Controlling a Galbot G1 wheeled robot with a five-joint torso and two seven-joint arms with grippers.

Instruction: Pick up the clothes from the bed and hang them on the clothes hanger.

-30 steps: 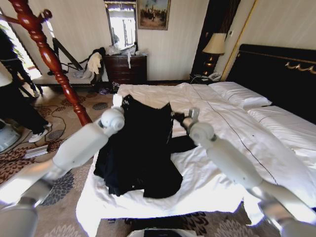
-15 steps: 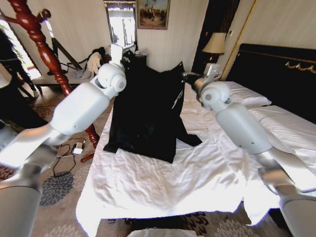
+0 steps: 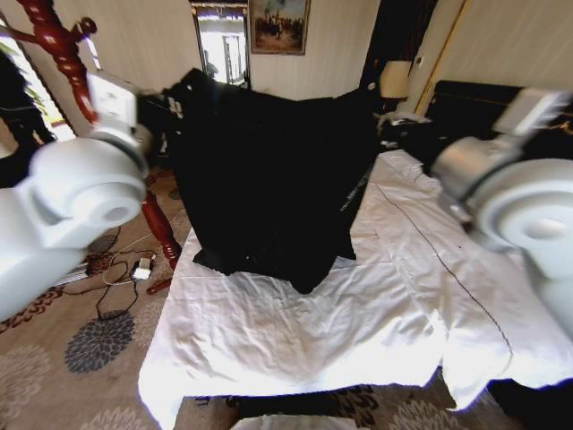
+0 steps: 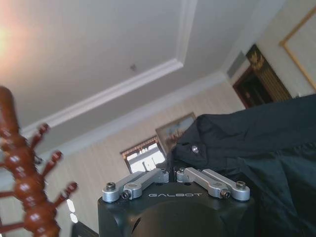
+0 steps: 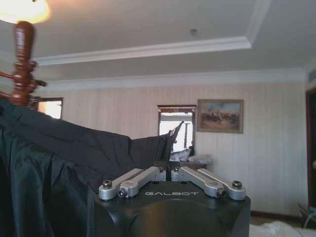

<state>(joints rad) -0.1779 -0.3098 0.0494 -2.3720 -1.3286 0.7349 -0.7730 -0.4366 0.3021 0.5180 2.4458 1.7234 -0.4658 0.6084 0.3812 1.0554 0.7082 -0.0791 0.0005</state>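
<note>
The clothes [image 3: 277, 179], a large black garment, hang spread out between my two grippers above the bed [image 3: 295, 340]. My left gripper [image 3: 182, 90] is shut on one upper corner and my right gripper [image 3: 394, 121] on the other. The lower hem hangs close over the white sheet. The clothes hanger [image 3: 63, 49], a red-brown turned wooden stand, rises left of the bed behind my left arm. In the left wrist view my left gripper [image 4: 171, 170] pinches the black fabric [image 4: 256, 143], with the stand [image 4: 24, 197] alongside. In the right wrist view my right gripper [image 5: 165, 169] pinches the fabric [image 5: 49, 173] too.
A black headboard [image 3: 466, 103] and a lamp [image 3: 390, 81] stand at the far right. Cables and a small white box [image 3: 141, 268] lie on the patterned carpet by the stand's foot. A person [image 3: 18, 103] stands at the left edge. A mirror [image 3: 222, 45] hangs on the far wall.
Both arms have risen and moved apart, close to the camera. The black garment is lifted higher and stretched wider, with most of it off the sheet.
</note>
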